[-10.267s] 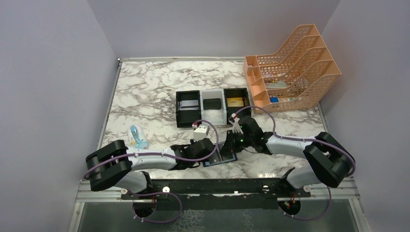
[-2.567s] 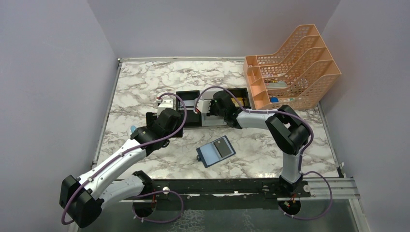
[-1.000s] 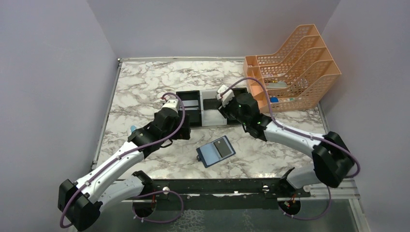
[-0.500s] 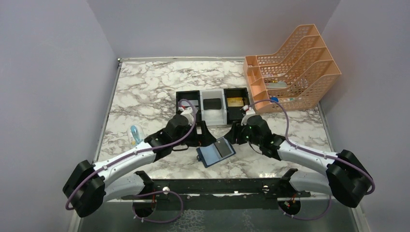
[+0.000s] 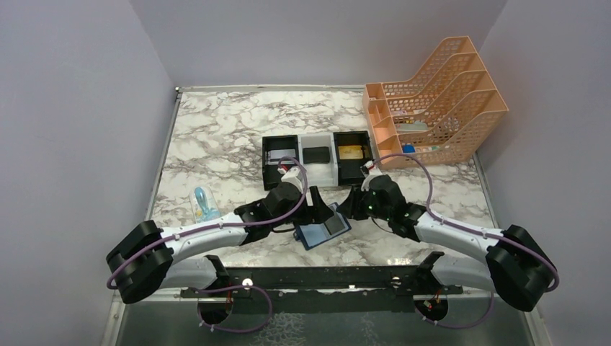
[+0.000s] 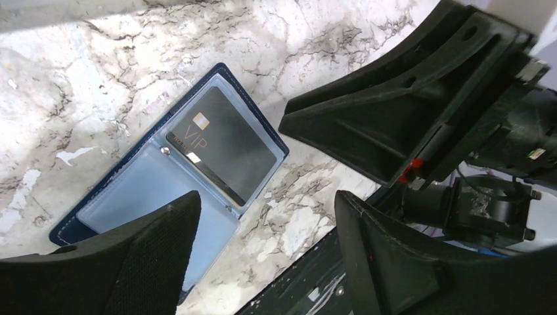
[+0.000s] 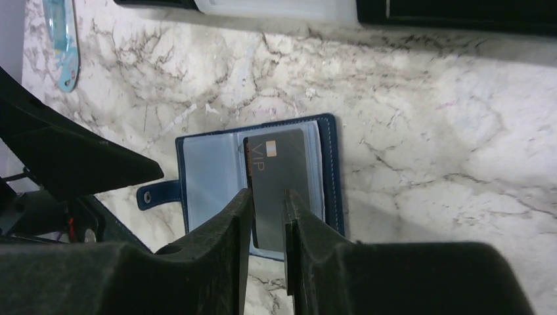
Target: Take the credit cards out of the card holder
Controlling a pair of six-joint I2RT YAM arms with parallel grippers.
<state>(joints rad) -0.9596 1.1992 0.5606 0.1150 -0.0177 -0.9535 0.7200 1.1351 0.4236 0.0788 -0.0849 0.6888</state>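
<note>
The navy card holder (image 5: 311,234) lies open on the marble near the front edge, pale blue pockets up. A black VIP credit card (image 5: 333,222) sits in its right pocket. It also shows in the left wrist view (image 6: 220,144) and the right wrist view (image 7: 279,167). My left gripper (image 5: 322,212) is open wide and empty just above the holder (image 6: 141,190), its gap (image 6: 266,203) over the near edge. My right gripper (image 5: 351,205) hovers at the holder's right side. Its jaws (image 7: 266,193) stand a narrow gap apart over the card, holding nothing.
Three box trays stand behind: a black one (image 5: 268,173) with a silver-grey card (image 5: 281,154), a white one (image 5: 317,173) with a black card (image 5: 315,154), a black one (image 5: 344,169) with a gold card (image 5: 351,151). Peach file rack (image 5: 432,108) back right. Pale blue item (image 5: 204,204) at left.
Both arms have come back from the trays to the open holder. In the last half second my left gripper moved right, over the holder; the right gripper barely moved.
</note>
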